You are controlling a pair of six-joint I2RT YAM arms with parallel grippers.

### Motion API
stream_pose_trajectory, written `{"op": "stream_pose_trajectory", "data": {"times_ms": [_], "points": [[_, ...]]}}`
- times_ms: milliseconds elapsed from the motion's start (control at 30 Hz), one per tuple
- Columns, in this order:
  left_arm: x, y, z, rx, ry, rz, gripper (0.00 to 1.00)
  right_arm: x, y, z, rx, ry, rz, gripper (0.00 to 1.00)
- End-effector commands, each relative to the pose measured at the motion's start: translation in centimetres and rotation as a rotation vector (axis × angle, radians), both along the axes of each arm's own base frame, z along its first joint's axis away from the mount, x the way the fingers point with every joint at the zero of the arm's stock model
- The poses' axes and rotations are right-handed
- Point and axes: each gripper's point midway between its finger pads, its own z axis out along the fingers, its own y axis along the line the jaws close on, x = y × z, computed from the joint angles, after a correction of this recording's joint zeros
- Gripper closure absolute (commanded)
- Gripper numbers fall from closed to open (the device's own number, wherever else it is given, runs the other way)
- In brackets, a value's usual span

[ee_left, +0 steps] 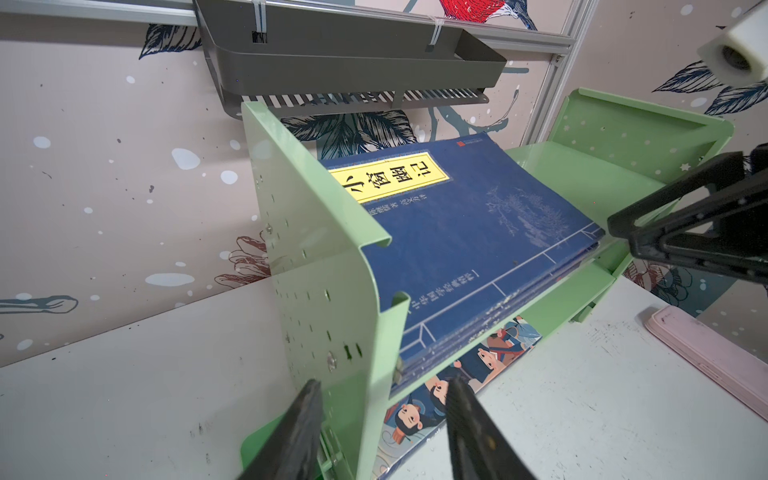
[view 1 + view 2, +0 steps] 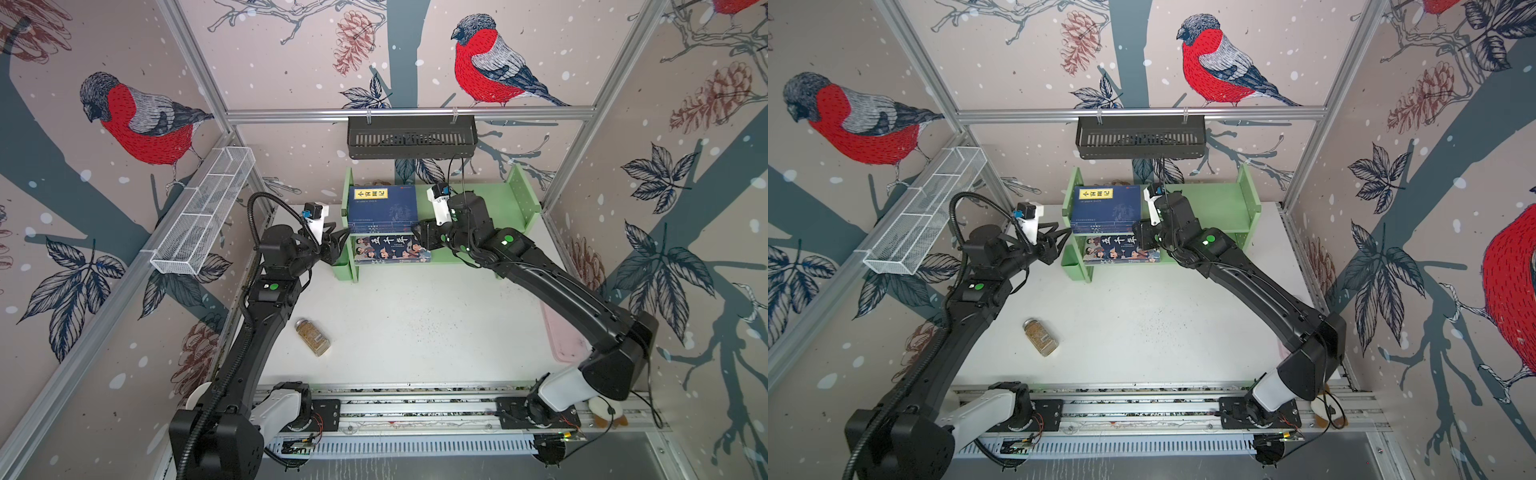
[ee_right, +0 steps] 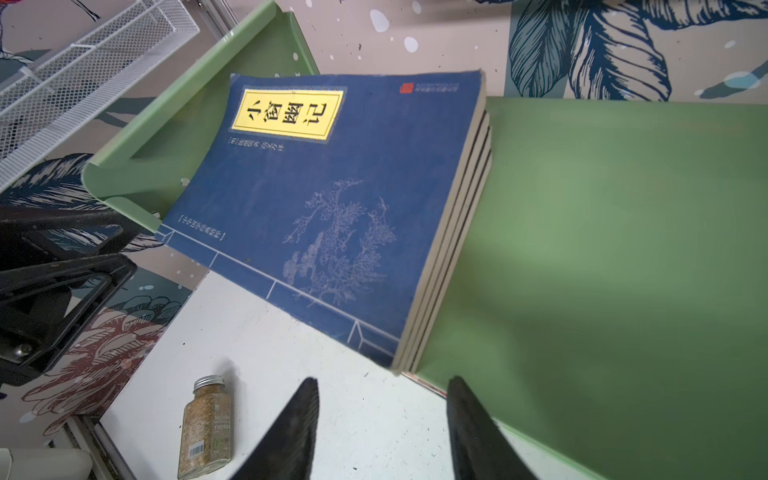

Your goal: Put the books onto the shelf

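Well, 4 navy yellow-labelled books (image 3: 332, 199)

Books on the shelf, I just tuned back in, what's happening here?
The four navy books lie stacked on the top tier of the green shelf, at its left end; the cartoon-cover book lies on the lower tier. The left gripper and right gripper hang open by the stack's front corners, holding nothing. A spice jar lies on the table.

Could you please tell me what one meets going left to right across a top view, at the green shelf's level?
White wire mesh basket → left gripper → stack of navy-blue paperbacks with a yellow label → right gripper → bare upper tier of the light green metal shelf.
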Motion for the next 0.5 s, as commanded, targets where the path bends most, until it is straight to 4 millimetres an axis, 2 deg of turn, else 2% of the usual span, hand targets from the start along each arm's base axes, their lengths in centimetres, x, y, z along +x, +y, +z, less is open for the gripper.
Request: {"op": "stream_pose_trajectory", "data": {"times_ms": [0, 67, 167, 267, 367, 467], "points": [[-1.2, -0.1, 0.1, 0.020, 0.006, -0.015, 0.46, -1.0, -0.4, 1.8, 0.041, -0.064, 0.020, 0.43], [-2.4, 0.0, 0.0, 0.021, 0.011, -0.020, 0.42, -2.1, -1.1, 2.2, 0.051, -0.088, 0.030, 0.38], [-3.9, 0.3, -0.7, 0.014, 0.031, -0.004, 0.33, -4.0, -2.5, 2.5, 0.081, -0.135, 0.042, 0.24], [-4.7, 0.8, -2.2, 0.011, 0.070, 0.028, 0.04, -5.4, -4.3, 2.6, 0.119, -0.158, 0.022, 0.00], [-4.6, 3.0, -4.3, -0.008, 0.138, 0.179, 0.02, -6.2, -5.5, 1.5, 0.110, -0.166, 0.001, 0.00], [-4.8, 5.4, -5.4, 0.011, 0.115, 0.308, 0.02, -6.3, -7.1, -1.3, 0.065, -0.168, -0.044, 0.00]]}}
